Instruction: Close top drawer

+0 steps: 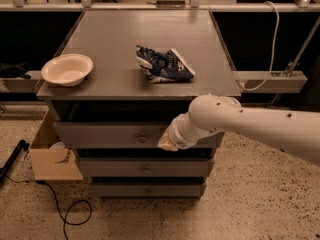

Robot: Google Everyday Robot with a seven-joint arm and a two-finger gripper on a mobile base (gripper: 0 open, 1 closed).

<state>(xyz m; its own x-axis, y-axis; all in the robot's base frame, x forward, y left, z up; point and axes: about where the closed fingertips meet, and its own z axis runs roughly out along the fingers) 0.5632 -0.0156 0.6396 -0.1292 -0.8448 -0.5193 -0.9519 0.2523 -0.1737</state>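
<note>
- The speckled stone floor [240,204] carries a thin black cable [70,216] and an open cardboard box [50,159] at the cabinet's left.
- A smooth white tubular arm [250,126] reaches in from the right, bent at a rounded joint.
- Its hand [168,142], a pale yellowish tip, rests against the flat grey front of the top drawer [110,134], just right of the small round metal knob [142,139]. I cannot tell whether the hand is apart or together.
- The top drawer sits directly under the surface [115,39], a dark gap above its front.
- On the matte grey surface sit a shallow white bowl [67,69] at the left and a crumpled blue bag [162,64].
</note>
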